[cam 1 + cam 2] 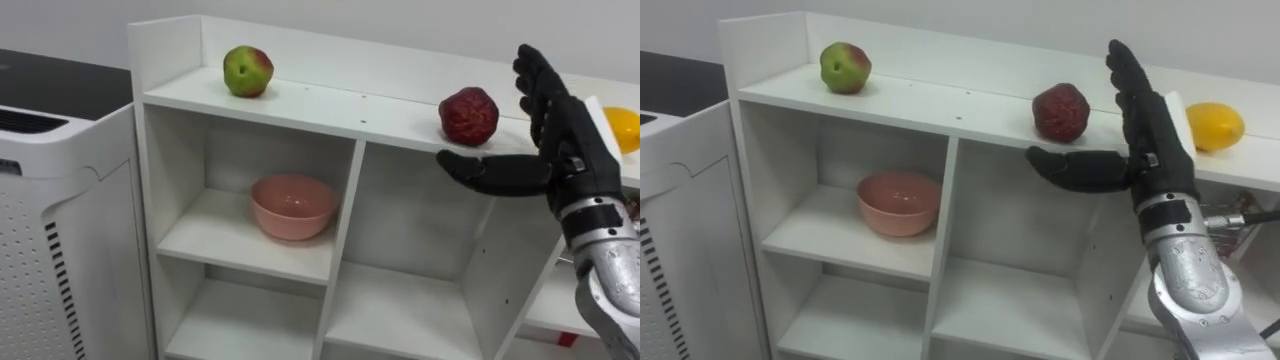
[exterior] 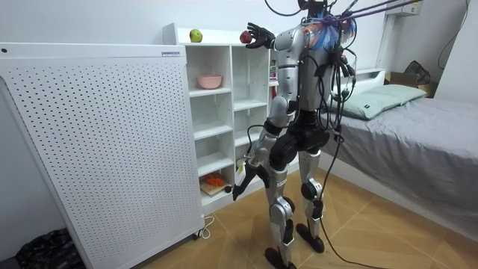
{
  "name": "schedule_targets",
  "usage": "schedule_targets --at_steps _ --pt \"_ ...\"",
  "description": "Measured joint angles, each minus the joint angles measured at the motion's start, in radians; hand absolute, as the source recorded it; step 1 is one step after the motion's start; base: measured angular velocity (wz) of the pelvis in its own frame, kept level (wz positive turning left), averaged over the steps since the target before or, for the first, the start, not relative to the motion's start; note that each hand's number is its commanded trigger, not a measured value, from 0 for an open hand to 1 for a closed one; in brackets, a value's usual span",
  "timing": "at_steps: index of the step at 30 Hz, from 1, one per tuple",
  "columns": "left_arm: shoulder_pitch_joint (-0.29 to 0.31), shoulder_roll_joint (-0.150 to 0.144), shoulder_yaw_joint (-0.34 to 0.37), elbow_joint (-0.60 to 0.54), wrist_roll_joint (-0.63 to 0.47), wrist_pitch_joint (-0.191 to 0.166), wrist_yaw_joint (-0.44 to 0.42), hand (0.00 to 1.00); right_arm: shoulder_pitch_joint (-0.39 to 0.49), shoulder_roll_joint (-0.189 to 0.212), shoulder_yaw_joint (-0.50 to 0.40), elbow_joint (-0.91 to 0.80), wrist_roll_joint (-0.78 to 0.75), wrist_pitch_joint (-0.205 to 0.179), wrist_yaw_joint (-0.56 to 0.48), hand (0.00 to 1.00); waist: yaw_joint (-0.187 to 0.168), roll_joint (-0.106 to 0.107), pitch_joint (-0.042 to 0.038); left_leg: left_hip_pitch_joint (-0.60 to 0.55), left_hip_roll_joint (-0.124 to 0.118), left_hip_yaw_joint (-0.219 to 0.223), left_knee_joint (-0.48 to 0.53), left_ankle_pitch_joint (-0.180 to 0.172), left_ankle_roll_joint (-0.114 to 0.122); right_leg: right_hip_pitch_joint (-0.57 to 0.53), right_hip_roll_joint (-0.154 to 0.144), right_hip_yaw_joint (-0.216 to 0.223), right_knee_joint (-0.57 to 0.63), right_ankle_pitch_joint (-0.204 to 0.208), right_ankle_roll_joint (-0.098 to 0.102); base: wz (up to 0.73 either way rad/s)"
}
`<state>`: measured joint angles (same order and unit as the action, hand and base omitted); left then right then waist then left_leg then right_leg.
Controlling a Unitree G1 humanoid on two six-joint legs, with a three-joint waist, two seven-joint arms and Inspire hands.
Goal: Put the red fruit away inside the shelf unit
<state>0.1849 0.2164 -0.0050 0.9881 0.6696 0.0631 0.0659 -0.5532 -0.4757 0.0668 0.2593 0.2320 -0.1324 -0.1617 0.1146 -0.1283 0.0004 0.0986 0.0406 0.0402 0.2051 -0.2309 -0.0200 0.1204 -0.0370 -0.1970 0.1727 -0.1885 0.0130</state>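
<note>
A dark red, bumpy fruit (image 1: 469, 116) rests on the top of the white shelf unit (image 1: 300, 100). My right hand (image 1: 575, 140) is open just to its right, fingers straight up and thumb stretched out under the shelf edge below the fruit, not touching it. A green and red apple (image 1: 248, 71) sits further left on the same top. A yellow fruit (image 1: 622, 128) lies behind my right hand at the right edge. In the room view I stand facing the shelf, right hand (image 2: 261, 35) raised to the top, left hand (image 2: 240, 187) hanging low by my thigh.
A pink bowl (image 1: 294, 206) stands in the upper left compartment; the compartments directly below and beside it are bare. A white perforated appliance (image 1: 60, 220) adjoins the shelf's left side. A bed (image 2: 418, 127) lies behind me. An orange item (image 2: 215, 180) sits on a low shelf.
</note>
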Motion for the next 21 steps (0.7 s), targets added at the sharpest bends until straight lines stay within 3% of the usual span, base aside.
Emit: schedule_targets --at_steps 2,3,4,7,8,21 --pt "0.001 0.002 0.0 0.0 0.0 0.002 -0.012 0.0 -0.016 0.0 0.0 0.01 0.003 0.003 0.016 0.04 -0.002 0.0 0.0002 0.0 0.0 0.0 0.0 0.0 0.0 0.0 0.0 -0.001 0.0 0.0 0.0 0.0" --pt "0.001 0.002 0.0 0.0 0.0 0.002 -0.015 0.0 -0.022 0.0 0.0 0.015 0.002 0.004 0.027 0.33 -0.005 0.003 0.002 0.0 0.0 -0.001 0.0 0.0 0.0 0.001 -0.001 -0.004 0.0 0.0 0.0 0.0" --pt "0.0 0.003 0.0 -0.001 0.0 0.003 -0.017 0.0 -0.023 0.0 0.0 0.017 0.002 0.004 0.034 0.53 -0.005 0.002 0.0016 0.0 0.0 -0.002 0.001 0.0 0.0 0.001 -0.001 -0.005 0.0 0.0 0.0 0.0" --pt "0.001 0.004 0.0 -0.007 -0.001 0.004 -0.028 0.0 -0.03 0.0 0.0 0.026 -0.002 0.013 0.051 0.95 -0.007 0.002 0.0013 0.0 0.0 -0.004 0.001 0.0 0.0 0.001 -0.001 -0.009 0.0 0.0 0.0 0.01" --pt "0.0 0.006 0.0 -0.008 -0.001 0.004 -0.033 0.0 -0.038 0.0 0.0 0.035 -0.002 0.017 0.056 1.0 -0.008 0.002 0.0015 0.0 0.0 -0.004 0.001 0.0 0.0 0.001 -0.001 -0.009 0.0 0.0 0.0 0.0" --pt "-0.001 0.013 -0.012 -0.011 -0.002 0.005 -0.038 0.0 -0.065 -0.001 0.0 0.051 -0.005 0.025 0.061 1.0 -0.027 -0.002 0.0019 -0.007 -0.001 -0.019 0.0 0.0 0.0 0.007 -0.006 -0.061 0.0 0.0 0.0 0.03"
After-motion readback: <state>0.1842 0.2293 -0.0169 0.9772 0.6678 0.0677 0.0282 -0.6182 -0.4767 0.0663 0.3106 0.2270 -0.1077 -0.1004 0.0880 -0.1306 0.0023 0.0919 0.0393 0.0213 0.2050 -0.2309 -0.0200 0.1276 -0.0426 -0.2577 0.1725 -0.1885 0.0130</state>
